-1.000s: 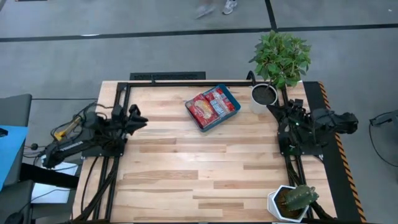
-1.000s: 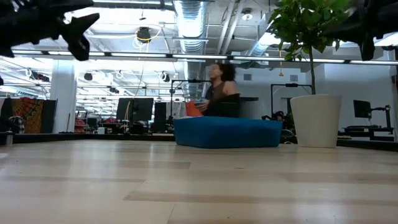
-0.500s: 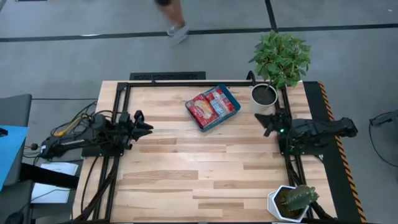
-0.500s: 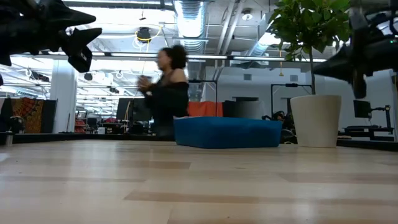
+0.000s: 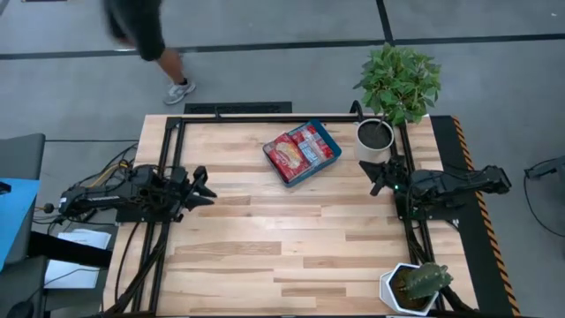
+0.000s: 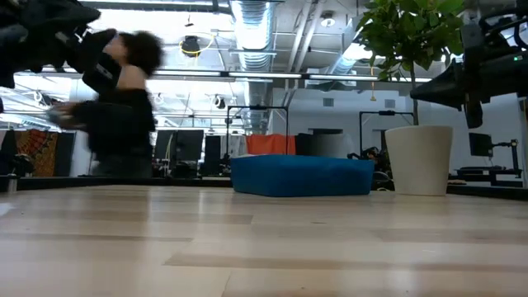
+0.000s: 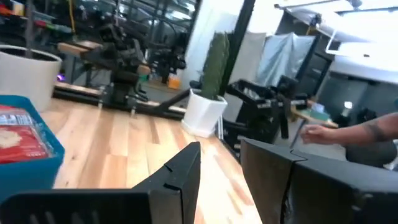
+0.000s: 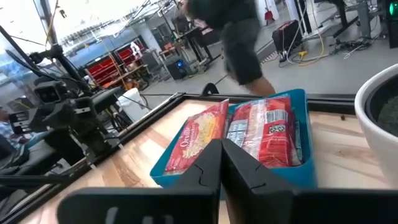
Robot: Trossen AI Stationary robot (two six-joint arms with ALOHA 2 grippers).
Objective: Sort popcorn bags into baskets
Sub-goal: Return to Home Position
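Note:
The teal basket (image 5: 325, 139) stands on the table toward its far edge, right of middle. It also shows in the low view (image 6: 301, 175), the left wrist view (image 7: 53, 155) and the right wrist view (image 8: 301, 134). Popcorn bags lie flat inside it: a red one with a cream picture (image 5: 285, 155) (image 8: 196, 134) and a red-edged, silvery-blue one (image 5: 311, 140) (image 8: 264, 127). My left gripper (image 5: 204, 186) (image 7: 221, 162) hovers open at the left edge. My right gripper (image 5: 377, 177) (image 8: 222, 149) hovers shut at the right edge, pointing at the basket.
A white pot with a leafy plant (image 5: 376, 134) stands right of the basket at the far right corner. A white cactus pot (image 5: 413, 285) sits at the near right corner. Black frame rails (image 5: 238, 117) run along the table edges. A person (image 5: 141, 31) walks past beyond the far edge.
My right gripper has swung down and out from its folded pose toward the table's left, and now points at the basket. My left gripper has drifted a little toward the near edge. The person beyond the far edge has walked from right to left.

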